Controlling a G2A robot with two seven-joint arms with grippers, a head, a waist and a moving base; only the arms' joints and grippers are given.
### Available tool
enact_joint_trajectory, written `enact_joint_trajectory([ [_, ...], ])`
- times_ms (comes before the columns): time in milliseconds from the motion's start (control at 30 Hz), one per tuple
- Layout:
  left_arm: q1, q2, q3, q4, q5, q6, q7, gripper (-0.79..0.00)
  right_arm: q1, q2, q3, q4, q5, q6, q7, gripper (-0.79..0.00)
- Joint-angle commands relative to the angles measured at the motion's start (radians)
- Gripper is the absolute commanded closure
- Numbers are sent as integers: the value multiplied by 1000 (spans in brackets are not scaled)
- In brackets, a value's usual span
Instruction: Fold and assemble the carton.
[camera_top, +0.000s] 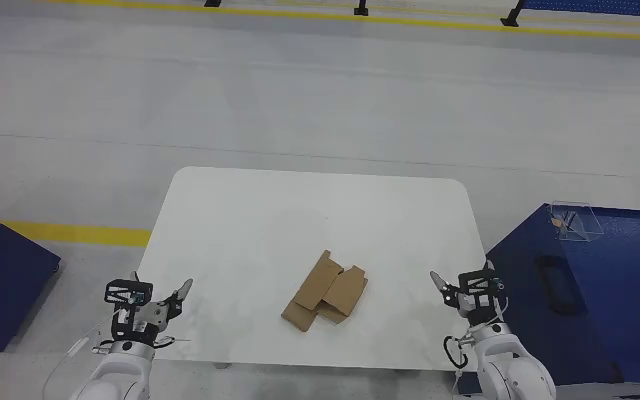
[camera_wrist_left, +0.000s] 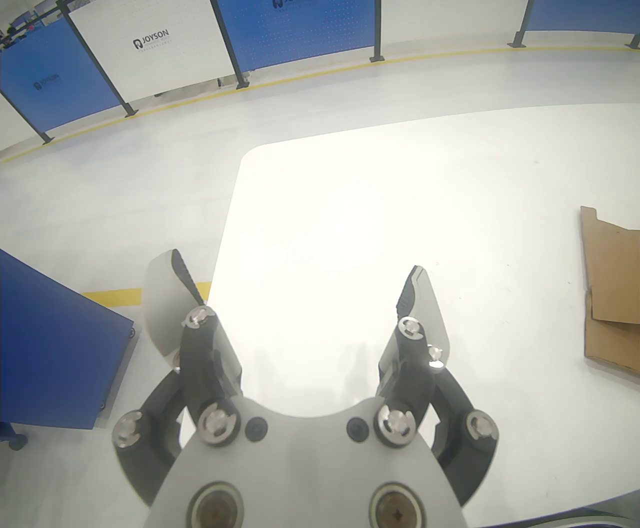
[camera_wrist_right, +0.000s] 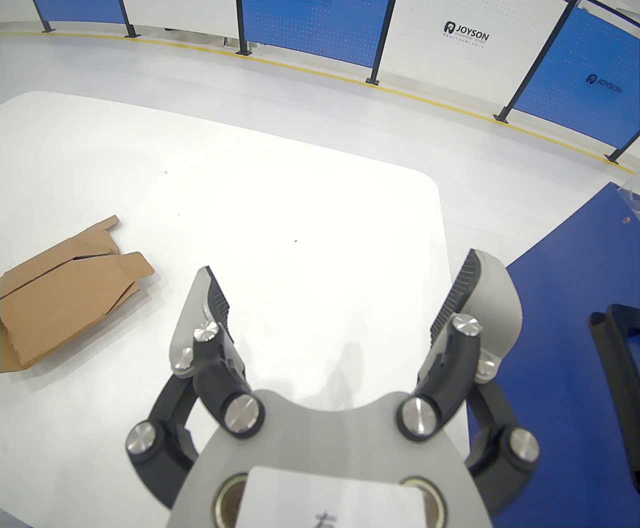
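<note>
The left claw (camera_wrist_left: 297, 267) stands wide open and empty at the near left corner of the white counter (camera_top: 300, 210). Its fingers touch nothing. The right claw (camera_wrist_right: 341, 265) is likewise spread wide and empty at the near right edge of the counter. The brown cardboard carton (camera_top: 325, 292) lies flat and unassembled on the counter between the two claws, well apart from both, with its panels overlapping.

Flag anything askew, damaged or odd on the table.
Nothing stands out. The carton lies flat and unassembled on the near half of the table, turned at an angle to its edges, with no visible tears or crushing.
</note>
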Motion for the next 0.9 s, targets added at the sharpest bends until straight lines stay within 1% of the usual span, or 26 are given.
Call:
enact_joint_trajectory([
  [0,0,0,0,0,0,0,0,-692,0,0,0,0,0,0,0,-784],
  [200,0,0,0,0,0,0,0,-692,0,0,0,0,0,0,0,-784],
  [233,0,0,0,0,0,0,0,-785,-6,-1,-5,17,32,-7,38,-785],
  [267,0,0,0,0,0,0,0,-785,-1,-3,-5,28,109,-17,139,-785],
  [300,0,0,0,0,0,0,0,-785,33,-5,4,12,289,-54,319,-785],
  [333,0,0,0,0,0,0,0,-785,72,-2,27,-11,408,-132,408,-785],
  [400,0,0,0,0,0,0,0,-785,89,2,68,50,612,-256,505,-785],
  [467,0,0,0,0,0,0,0,-785,120,7,82,113,808,-365,621,-785],
  [533,0,0,0,0,0,0,0,-785,157,11,81,198,1025,-438,749,-785],
  [600,0,0,0,0,0,0,0,-785,212,15,73,294,1207,-476,882,-785],
  [700,0,0,0,0,0,0,0,-785,300,14,14,448,1404,-512,1040,-785],
  [800,0,0,0,0,0,0,0,-785,390,3,-60,613,1557,-545,1128,-785],
  [867,0,0,0,0,0,0,0,-785,451,-9,-127,716,1642,-549,1219,-785],
])
